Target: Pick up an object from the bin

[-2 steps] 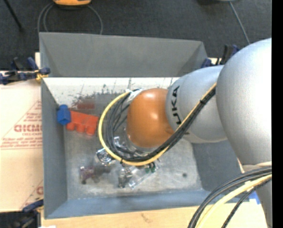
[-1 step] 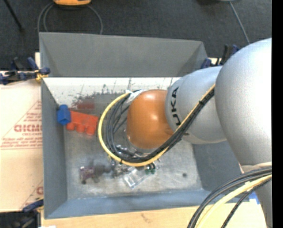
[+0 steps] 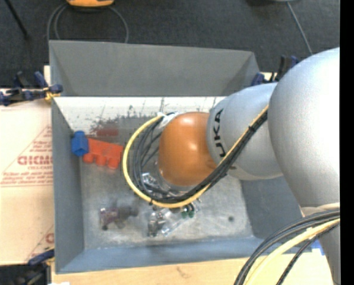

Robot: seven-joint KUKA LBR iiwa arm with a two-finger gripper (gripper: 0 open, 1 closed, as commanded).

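My gripper [image 3: 155, 186] hangs low over the front middle of the bin, mostly hidden beneath the arm's orange cover. Just below it on the bin floor lies a small clear, shiny thing with green bits [image 3: 167, 220]; whether the gripper touches it cannot be told. A small dark brownish-grey thing [image 3: 114, 214] lies to the left of that, near the front wall. Farther left and back, an orange block-shaped toy [image 3: 105, 152] with a blue end [image 3: 78, 143] rests against the left wall.
The arm reaches in from the right and covers the bin's right half, with looped yellow and black cables around the cover. Bare floor shows between the orange toy and the dark thing, and at the front right.
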